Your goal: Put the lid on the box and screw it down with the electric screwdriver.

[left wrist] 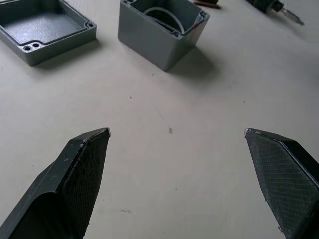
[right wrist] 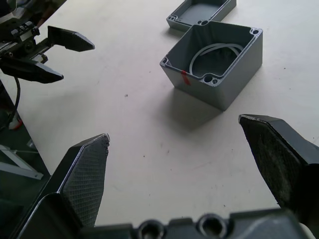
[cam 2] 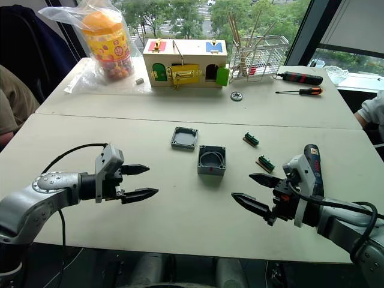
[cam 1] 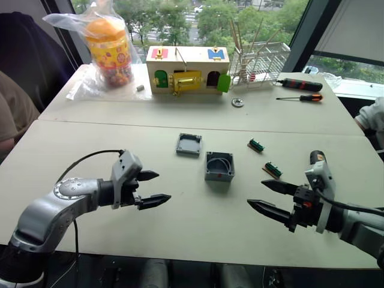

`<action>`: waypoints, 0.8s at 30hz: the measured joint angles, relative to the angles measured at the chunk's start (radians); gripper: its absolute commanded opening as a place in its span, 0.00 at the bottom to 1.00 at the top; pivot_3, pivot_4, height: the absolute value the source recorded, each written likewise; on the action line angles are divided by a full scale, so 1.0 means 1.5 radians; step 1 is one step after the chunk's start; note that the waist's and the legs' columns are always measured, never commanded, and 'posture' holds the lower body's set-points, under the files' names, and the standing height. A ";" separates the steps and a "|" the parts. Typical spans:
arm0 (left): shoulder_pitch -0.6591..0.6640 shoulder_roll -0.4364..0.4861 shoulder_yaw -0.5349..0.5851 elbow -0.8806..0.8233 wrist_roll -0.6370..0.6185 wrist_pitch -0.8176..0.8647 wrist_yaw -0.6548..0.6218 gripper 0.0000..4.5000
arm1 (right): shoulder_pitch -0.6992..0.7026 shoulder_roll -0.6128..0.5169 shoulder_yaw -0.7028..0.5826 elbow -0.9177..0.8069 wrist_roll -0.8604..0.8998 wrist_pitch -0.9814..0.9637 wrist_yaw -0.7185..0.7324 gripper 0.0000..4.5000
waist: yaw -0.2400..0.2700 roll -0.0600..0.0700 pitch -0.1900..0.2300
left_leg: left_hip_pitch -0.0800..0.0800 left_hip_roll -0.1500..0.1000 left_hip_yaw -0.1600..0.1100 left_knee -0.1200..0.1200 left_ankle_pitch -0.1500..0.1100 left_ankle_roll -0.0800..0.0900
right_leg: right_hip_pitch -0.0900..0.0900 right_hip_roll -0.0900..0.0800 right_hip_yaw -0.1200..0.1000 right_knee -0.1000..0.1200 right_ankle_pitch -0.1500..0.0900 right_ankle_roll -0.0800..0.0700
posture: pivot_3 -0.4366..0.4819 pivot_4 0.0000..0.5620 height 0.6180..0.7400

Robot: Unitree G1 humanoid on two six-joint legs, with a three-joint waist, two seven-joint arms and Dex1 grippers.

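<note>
both pincers are spread wide and holding nothing, hovering low over the bench (cam 1: 72,150). the left pincer (cam 1: 152,186) and right pincer (cam 1: 271,195) point inward at each other, with the box (cam 1: 219,166) sitting ahead of the gap between them, mouth up, a pale ring lying inside it. the lid (cam 1: 188,144) lies hollow side up just past the box on the left pincer's side, close but not touching, so i'd guess the left one goes for it first and it needs flipping. the electric screwdriver (cam 2: 312,169) lies right behind the right pincer, handy for later, though the arm hides a lot of it. two small green parts (cam 1: 256,145) lie beyond the right pincer; can't tell what they are.
</note>
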 measured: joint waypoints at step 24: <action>-0.628 -0.287 -0.470 0.503 0.396 -0.191 -0.299 0.99 | -0.118 -0.021 0.073 -0.035 -0.019 0.067 -0.127 1.00 | 0.016 -0.001 0.001 | -0.012 -0.007 -0.001 0.001 0.003 -0.002 | -0.012 0.000 0.000 0.001 -0.001 0.005 | 0.48 0.27 0.74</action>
